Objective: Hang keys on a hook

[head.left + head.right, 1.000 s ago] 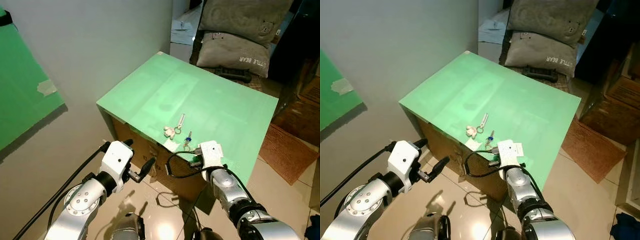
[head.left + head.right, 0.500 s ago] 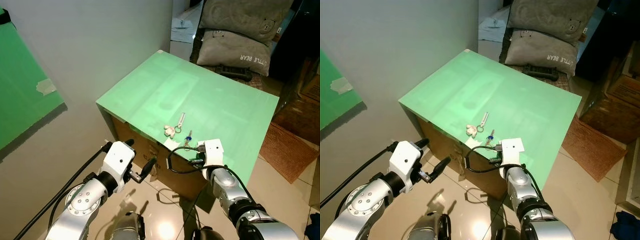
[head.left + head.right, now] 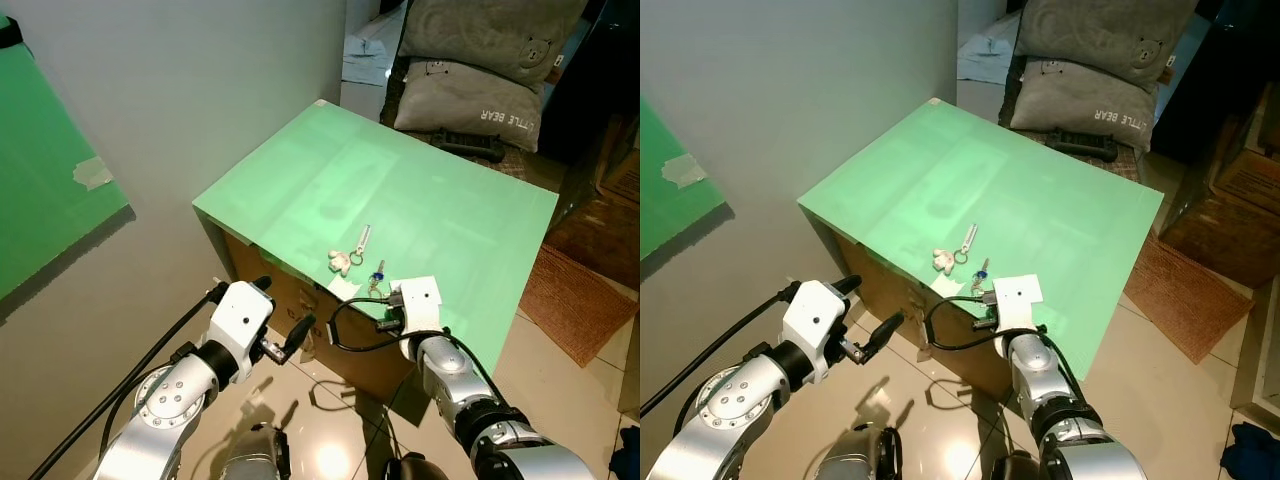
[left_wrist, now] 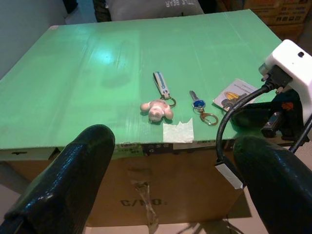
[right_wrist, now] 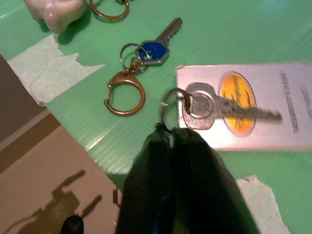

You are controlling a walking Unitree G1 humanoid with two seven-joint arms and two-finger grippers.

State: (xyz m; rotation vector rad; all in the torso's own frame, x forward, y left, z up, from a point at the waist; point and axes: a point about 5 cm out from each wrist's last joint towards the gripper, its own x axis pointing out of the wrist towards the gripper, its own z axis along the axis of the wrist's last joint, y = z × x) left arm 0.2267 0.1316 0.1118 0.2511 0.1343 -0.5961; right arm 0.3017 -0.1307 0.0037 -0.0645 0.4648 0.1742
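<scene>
Three key sets lie near the front edge of the green box top: a pig-shaped charm with a strap, a blue-headed key on a gold clasp ring, and a silver key resting on a white card. My right gripper is at the box's front edge, fingers pressed together with the silver key's ring caught at their tips. In the head view it sits under its white wrist camera. My left gripper hangs open in front of the box, higher than its top.
The green top covers a cardboard box with a strip of white tape at its edge. Grey cushions and a black object lie behind it. A grey wall with a green panel stands to the left and a brown mat lies to the right.
My right wrist stayed almost still at the keys. The left arm held still. The keys on the box have not moved.
</scene>
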